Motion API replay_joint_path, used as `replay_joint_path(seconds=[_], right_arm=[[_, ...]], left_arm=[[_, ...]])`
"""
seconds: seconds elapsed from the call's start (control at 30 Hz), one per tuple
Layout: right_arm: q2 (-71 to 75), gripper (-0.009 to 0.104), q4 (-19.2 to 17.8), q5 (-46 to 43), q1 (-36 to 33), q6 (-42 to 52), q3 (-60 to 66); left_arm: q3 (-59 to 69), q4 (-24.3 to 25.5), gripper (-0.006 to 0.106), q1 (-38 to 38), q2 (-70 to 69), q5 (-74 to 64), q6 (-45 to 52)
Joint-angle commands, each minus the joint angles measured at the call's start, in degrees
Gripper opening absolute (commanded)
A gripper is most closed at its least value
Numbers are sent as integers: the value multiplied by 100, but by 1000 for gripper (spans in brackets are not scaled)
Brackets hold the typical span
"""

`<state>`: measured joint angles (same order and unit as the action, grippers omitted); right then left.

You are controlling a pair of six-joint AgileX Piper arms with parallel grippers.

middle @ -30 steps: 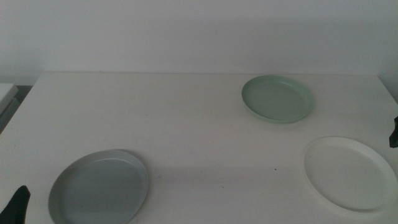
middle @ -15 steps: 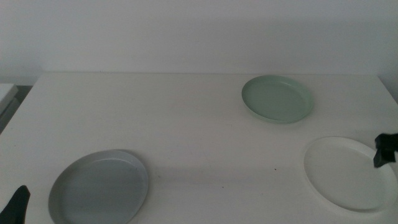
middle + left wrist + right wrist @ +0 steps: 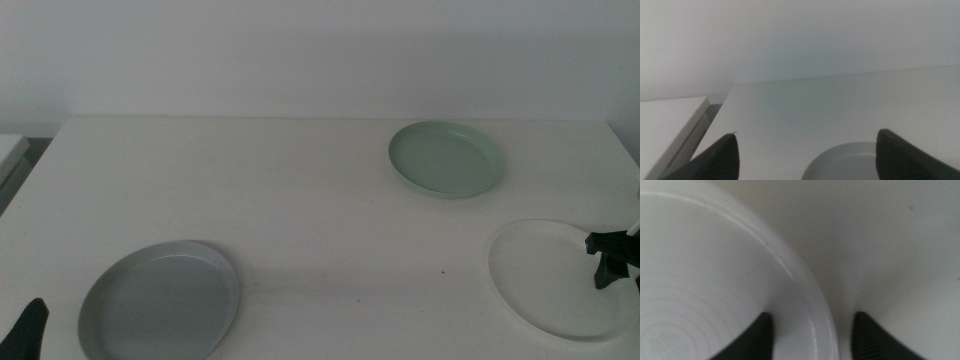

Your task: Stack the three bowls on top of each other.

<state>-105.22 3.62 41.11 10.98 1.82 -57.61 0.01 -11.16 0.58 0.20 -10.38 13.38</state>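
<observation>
The left tool (image 3: 28,328) waited, spread wide, beside the round light grey bowl (image 3: 160,300) on the white counter (image 3: 250,180). The mint green bowl (image 3: 446,158) sat further back. The right tool (image 3: 612,258) had moved in, spread across the white bowl's (image 3: 555,280) rim, ready to pinch.

left gripper (image 3: 807,155) jaws apart, grey bowl (image 3: 850,162) between, table (image 3: 830,105)

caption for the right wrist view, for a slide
Open right gripper straddling the white bowl rim.
</observation>
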Motion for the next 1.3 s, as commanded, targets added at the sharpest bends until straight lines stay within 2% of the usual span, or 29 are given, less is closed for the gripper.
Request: replay_joint_path(seconds=[0.0, 0.2, 0.47, 0.6, 0.67, 0.9, 1.07, 1.27], right_arm=[[-162, 37, -203, -125, 45, 13, 23], [-162, -3, -362, -68, 45, -80, 23], [661, -3, -217, 710, -210, -404, -121], [1222, -3, 356, 928, -867, -527, -549], [1236, -3, 512, 979, -1250, -597, -815], [308, -3, 1105, 1020, -2391, -651, -1894], [-435, -3, 1158, 996, -2826, -637, -2419], [-990, -3, 1232, 828, -2924, -597, -2538]], left_arm=[[-1, -28, 94, 0, -20, 65, 18], [-1, -28, 94, 0, -20, 65, 18], [-1, -28, 94, 0, -20, 82, 15], [-1, -28, 94, 0, -20, 78, 27], [-1, -28, 94, 0, -20, 78, 27], [-1, -28, 94, 0, -20, 77, 23], [-1, -28, 94, 0, -20, 77, 23], [-1, -28, 94, 0, -20, 77, 23]])
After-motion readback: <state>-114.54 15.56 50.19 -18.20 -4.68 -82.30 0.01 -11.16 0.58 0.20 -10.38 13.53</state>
